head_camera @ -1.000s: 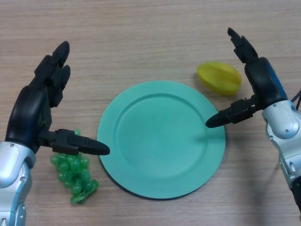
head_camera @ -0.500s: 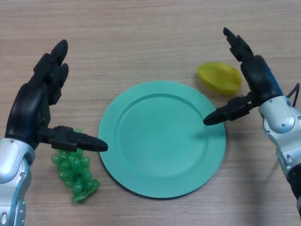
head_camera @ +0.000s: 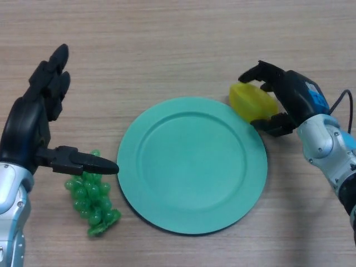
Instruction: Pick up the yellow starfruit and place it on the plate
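The yellow starfruit (head_camera: 251, 101) lies on the table just off the upper right rim of the teal plate (head_camera: 192, 164). My right hand (head_camera: 285, 97) is shut on the starfruit, fingers curled over its top and thumb under its near side. The fruit's right part is hidden by the hand. My left hand (head_camera: 30, 125) is open at the left, thumb stretched toward the plate, holding nothing.
A bunch of green grapes (head_camera: 92, 199) lies left of the plate, under my left thumb. The wooden table (head_camera: 167, 44) stretches behind the plate.
My right hand has moved left and down and curled its fingers and thumb round the starfruit. My left hand has shifted slightly left.
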Available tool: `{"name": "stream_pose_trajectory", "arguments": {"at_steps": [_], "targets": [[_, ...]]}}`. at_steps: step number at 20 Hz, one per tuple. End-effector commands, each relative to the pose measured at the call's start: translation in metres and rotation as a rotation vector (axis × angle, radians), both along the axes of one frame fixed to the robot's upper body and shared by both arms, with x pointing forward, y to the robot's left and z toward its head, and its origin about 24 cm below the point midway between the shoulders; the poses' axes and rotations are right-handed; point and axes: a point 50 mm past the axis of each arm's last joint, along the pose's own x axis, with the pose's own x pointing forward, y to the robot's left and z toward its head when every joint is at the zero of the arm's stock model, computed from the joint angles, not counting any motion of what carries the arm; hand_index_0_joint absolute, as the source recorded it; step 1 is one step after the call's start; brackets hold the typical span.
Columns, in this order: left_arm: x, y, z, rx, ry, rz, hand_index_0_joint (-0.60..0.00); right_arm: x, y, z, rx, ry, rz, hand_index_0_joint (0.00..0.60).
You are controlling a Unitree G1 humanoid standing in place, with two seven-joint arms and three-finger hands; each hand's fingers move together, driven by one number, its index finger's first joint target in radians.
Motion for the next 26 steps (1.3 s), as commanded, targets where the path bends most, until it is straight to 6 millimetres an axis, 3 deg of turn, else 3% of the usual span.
{"name": "stream_pose_trajectory", "arguments": {"at_steps": [1, 8, 15, 18, 23, 26], "targets": [[-0.001, 0.016, 0.044, 0.038, -0.247, 0.043, 0.0, 0.013, -0.005, 0.051, 0.103, -0.21, 0.007, 0.6], [-0.002, 0.012, 0.045, 0.038, -0.248, 0.034, 0.0, 0.014, -0.009, 0.065, 0.178, -0.235, 0.012, 0.6], [-0.001, 0.005, 0.05, 0.032, -0.269, 0.017, 0.0, 0.0, 0.003, 0.087, 0.314, -0.278, 0.096, 0.6], [-0.001, 0.004, 0.051, 0.027, -0.272, 0.005, 0.0, -0.014, 0.017, 0.082, 0.406, -0.208, 0.141, 0.6], [-0.004, 0.002, 0.051, 0.015, -0.28, -0.003, 0.0, -0.037, 0.038, 0.061, 0.247, -0.208, 0.199, 0.6], [-0.005, 0.0, 0.051, 0.017, -0.275, -0.009, 0.0, -0.048, 0.047, 0.048, 0.274, -0.162, 0.215, 0.6]]}}
